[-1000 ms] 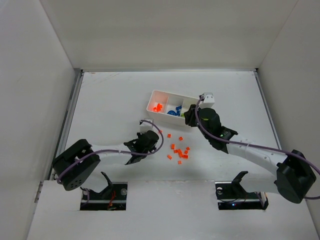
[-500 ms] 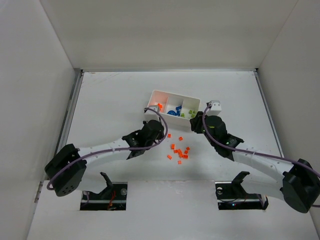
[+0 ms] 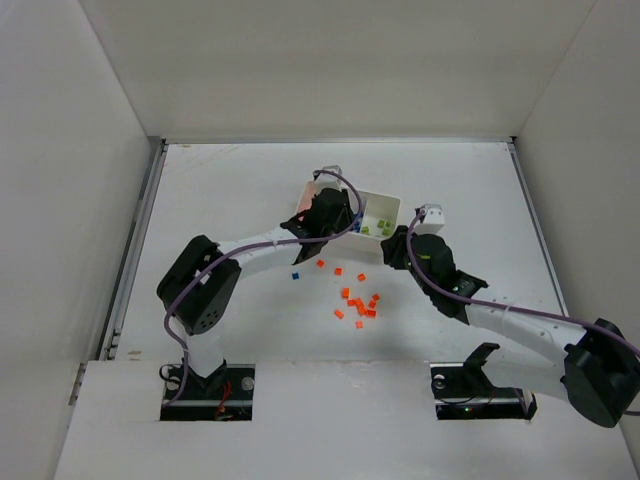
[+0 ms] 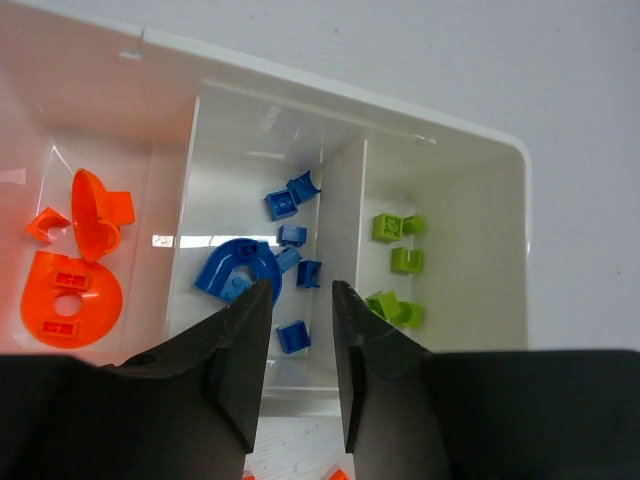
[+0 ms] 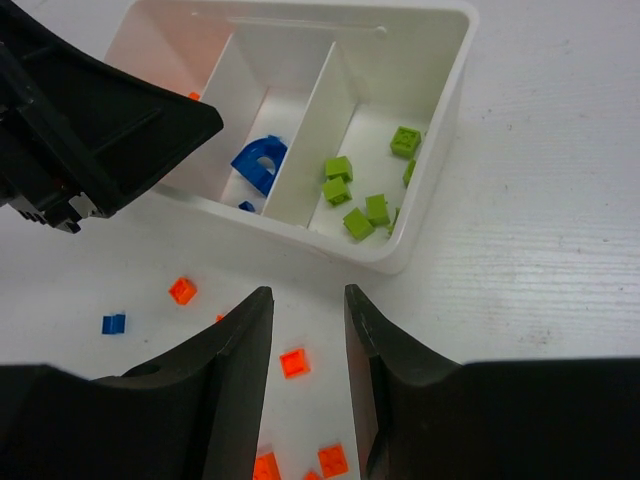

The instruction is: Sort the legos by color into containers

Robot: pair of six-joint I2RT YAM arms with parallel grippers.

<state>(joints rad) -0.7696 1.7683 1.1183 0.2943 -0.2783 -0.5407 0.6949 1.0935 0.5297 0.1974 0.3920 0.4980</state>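
Though half-hidden, tray (image 3: pixel 391 207) under left claw (image 4: pixel 300 288).

a white table (image 3: pixel 230 200) stands between plain white walls (image 3: pixel 330 70), a metal rail (image 3: pixel 135 250) at left

Setting: robotics lab cell. White tabletop (image 3: pixel 220 200) boxed by 3 white panels (image 3: pixel 330 70); cabled left arm (image 3: pixel 255 250) and right arm (image 3: pixel 510 315) bolted at near edge.
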